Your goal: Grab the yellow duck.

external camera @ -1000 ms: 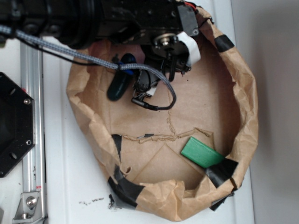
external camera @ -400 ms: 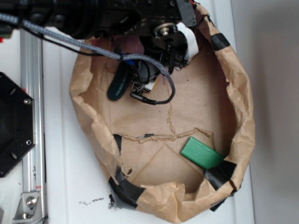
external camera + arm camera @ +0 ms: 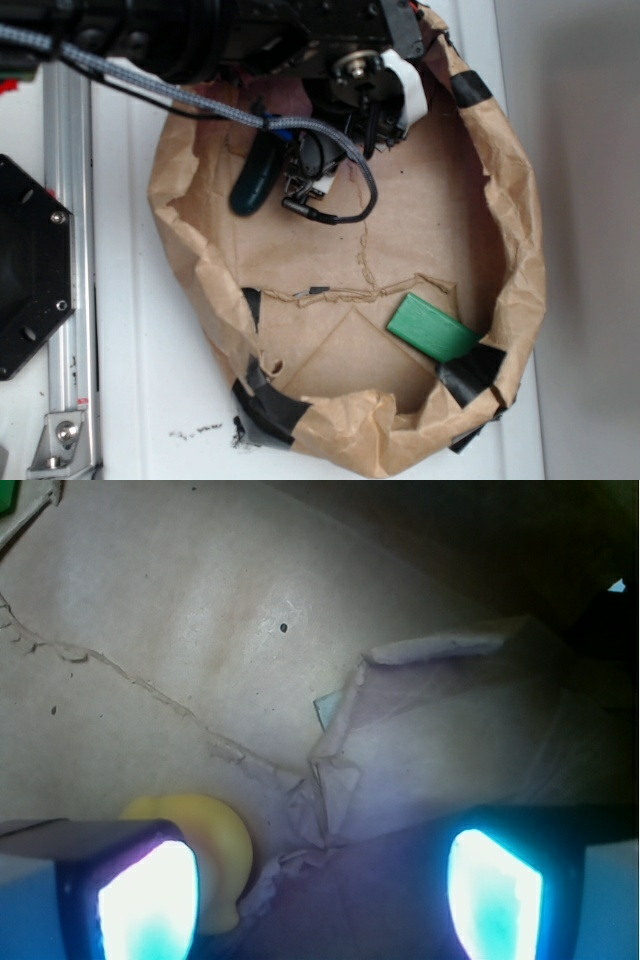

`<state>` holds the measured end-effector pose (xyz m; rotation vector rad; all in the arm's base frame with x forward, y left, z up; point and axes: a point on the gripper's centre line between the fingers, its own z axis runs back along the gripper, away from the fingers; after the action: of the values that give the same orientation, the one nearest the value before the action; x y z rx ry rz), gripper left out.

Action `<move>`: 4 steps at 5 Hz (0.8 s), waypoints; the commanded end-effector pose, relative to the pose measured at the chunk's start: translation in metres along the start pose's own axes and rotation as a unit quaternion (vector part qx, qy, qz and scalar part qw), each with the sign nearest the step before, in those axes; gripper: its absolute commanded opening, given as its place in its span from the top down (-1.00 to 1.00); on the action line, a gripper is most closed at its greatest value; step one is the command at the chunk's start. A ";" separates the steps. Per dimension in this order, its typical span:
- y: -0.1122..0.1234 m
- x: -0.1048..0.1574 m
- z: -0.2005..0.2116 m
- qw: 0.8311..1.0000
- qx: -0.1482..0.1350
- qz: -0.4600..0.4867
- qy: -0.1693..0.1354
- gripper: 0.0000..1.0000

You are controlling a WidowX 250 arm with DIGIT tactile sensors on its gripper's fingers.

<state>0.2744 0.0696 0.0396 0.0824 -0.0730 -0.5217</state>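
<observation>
In the wrist view the yellow duck (image 3: 218, 842) lies on brown paper at the lower left, partly hidden behind my left finger (image 3: 150, 900). Only its rounded yellow body shows; the beak is not visible. My gripper (image 3: 320, 900) is open, its jaws wide apart, with the duck at the inner edge of the left finger and bare paper across the remaining gap. In the exterior view the gripper (image 3: 312, 172) hangs low at the back of the paper nest, and the arm hides the duck.
A crumpled brown paper wall (image 3: 520, 250) with black tape rings the work area. A dark green oblong toy (image 3: 255, 182) lies just left of the gripper. A flat green block (image 3: 432, 328) rests at the front right. A metal rail (image 3: 68, 250) runs down the left.
The arm and gripper have shifted slightly toward the back of the nest since a second ago. The green toys have not moved.
</observation>
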 end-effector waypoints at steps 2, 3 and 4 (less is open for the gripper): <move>-0.031 0.012 -0.004 1.000 -0.021 -0.013 0.014 -1.00; -0.039 0.010 -0.004 0.999 -0.029 -0.018 0.011 -1.00; -0.043 0.009 0.000 0.999 -0.028 -0.023 0.006 -1.00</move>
<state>0.2558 0.0343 0.0215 0.0131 0.0004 -0.5440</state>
